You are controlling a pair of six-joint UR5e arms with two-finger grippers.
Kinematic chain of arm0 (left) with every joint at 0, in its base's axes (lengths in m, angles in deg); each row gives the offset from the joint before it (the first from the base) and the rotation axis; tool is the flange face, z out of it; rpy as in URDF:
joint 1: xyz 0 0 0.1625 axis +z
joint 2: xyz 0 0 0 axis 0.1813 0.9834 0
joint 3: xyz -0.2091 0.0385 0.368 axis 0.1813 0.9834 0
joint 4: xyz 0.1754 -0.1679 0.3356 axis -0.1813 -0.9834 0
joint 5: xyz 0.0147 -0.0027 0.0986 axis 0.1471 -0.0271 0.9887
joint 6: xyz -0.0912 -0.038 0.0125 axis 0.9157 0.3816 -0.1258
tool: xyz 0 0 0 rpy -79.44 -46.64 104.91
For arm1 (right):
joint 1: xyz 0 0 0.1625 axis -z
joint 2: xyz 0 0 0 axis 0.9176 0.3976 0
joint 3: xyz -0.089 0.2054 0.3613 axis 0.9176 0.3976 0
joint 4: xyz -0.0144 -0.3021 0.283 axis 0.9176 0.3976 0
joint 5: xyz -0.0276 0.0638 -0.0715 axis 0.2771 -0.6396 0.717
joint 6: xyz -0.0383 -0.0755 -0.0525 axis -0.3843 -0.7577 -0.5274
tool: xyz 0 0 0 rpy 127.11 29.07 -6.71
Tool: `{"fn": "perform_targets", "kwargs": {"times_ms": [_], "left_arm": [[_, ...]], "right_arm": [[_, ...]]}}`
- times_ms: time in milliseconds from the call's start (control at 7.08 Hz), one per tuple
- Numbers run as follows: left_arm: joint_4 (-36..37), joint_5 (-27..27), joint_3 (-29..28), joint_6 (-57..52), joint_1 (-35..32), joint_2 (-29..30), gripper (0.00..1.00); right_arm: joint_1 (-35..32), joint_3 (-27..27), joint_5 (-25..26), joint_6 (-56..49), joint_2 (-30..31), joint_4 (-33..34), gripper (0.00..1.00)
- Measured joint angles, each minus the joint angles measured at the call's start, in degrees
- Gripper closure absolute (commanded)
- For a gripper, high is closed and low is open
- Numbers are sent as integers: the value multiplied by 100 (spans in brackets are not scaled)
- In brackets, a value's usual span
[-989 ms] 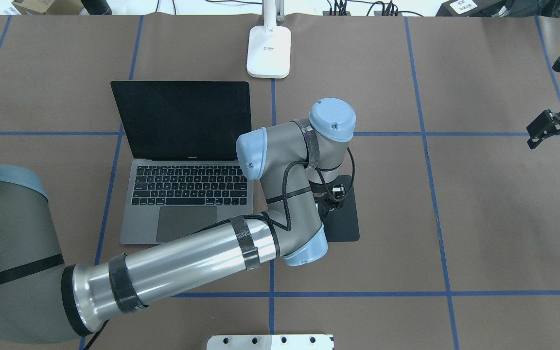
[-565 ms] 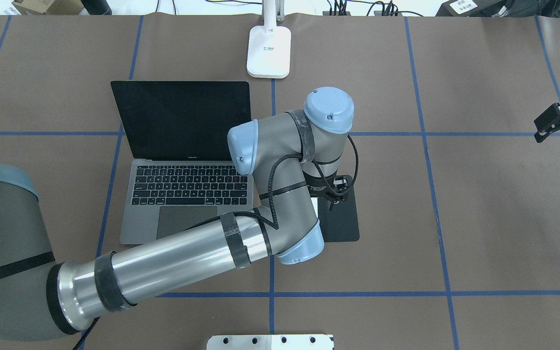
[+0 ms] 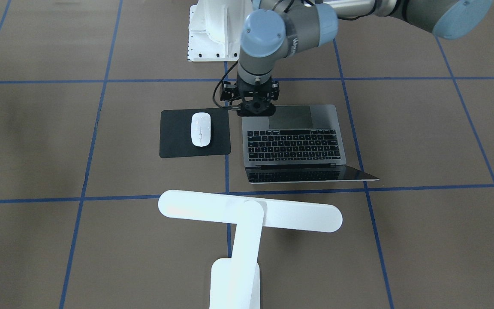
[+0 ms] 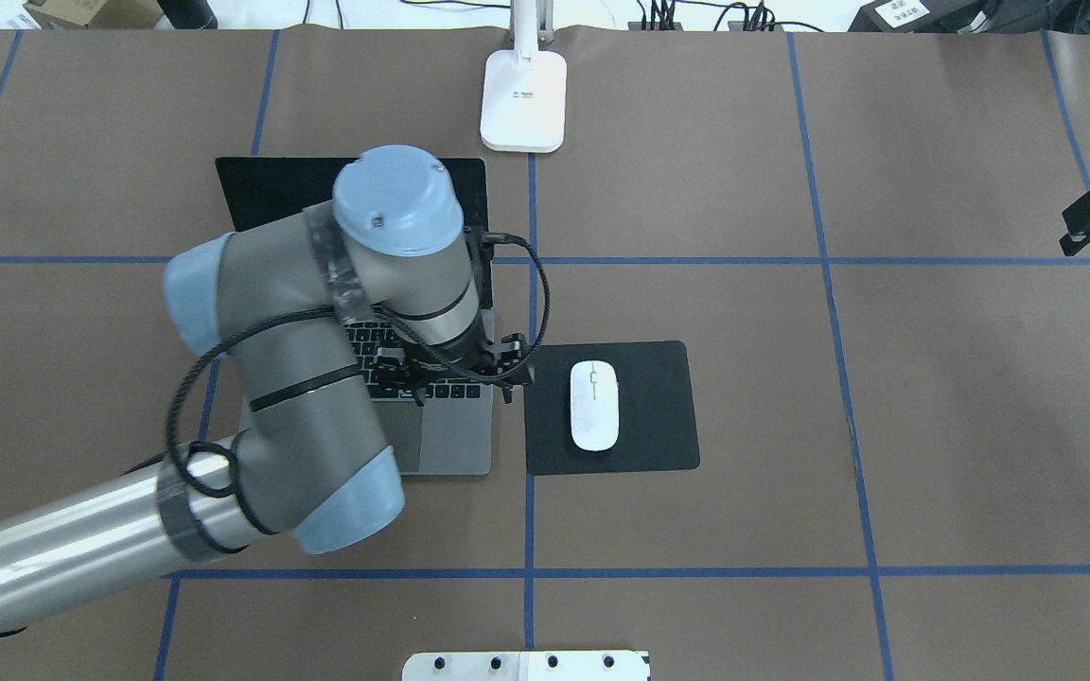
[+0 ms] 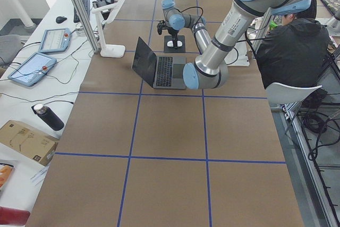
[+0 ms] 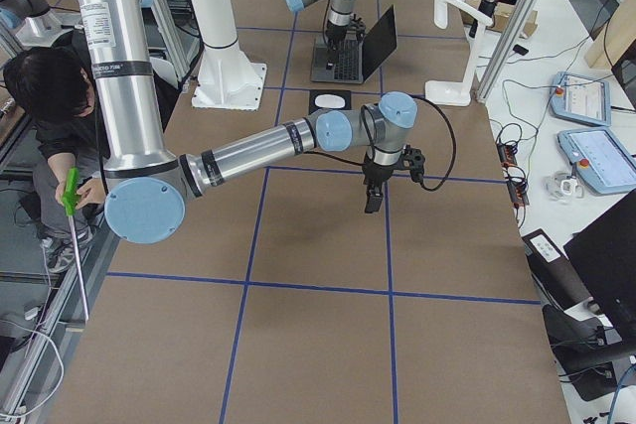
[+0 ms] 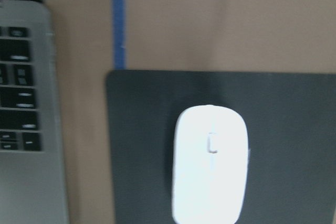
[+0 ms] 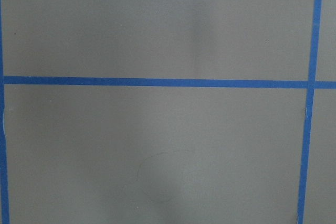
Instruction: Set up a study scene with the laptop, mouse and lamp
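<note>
Looks close to finished, judging from the layout. Shows the laptop (image 3: 292, 141) open on the worktop (image 3: 423, 128), keyboard toward the robot, screen raised on the far side. Shows the mouse (image 3: 201, 129) lying flat near the middle of a black mouse pad (image 3: 174, 137), just beside the laptop on the robot's right, touched by nothing. Shows the lamp (image 3: 251, 212) upright beyond the laptop near the far edge, bar head crosswise, roughly parallel to the screen.

Places the left jaws over the laptop's front corner next to the pad, carrying nothing visible; they are spread wide. Places the right jaws well apart, above bare worktop on the robot's right; they are spread wide too.

Seems to leave little: perhaps parking the arms, perhaps switching on the lamp. Cannot tell whether lit.
</note>
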Motion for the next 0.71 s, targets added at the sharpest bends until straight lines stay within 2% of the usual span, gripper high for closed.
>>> {"fn": "perform_targets", "kwargs": {"times_ms": [141, 424, 707], "left_arm": [[-7, -4, 481, -208, -107, -512, 1], [-106, -22, 1053, -745, -552, -1477, 0], [-492, -78, 1342, -1997, -1581, -2616, 0]], "right_arm": [[-104, -9, -5, 3, 4, -1, 0], [-370, 6, -38, -22, 94, 2, 0], [-666, 25, -236, -359, 311, 5, 0]]}}
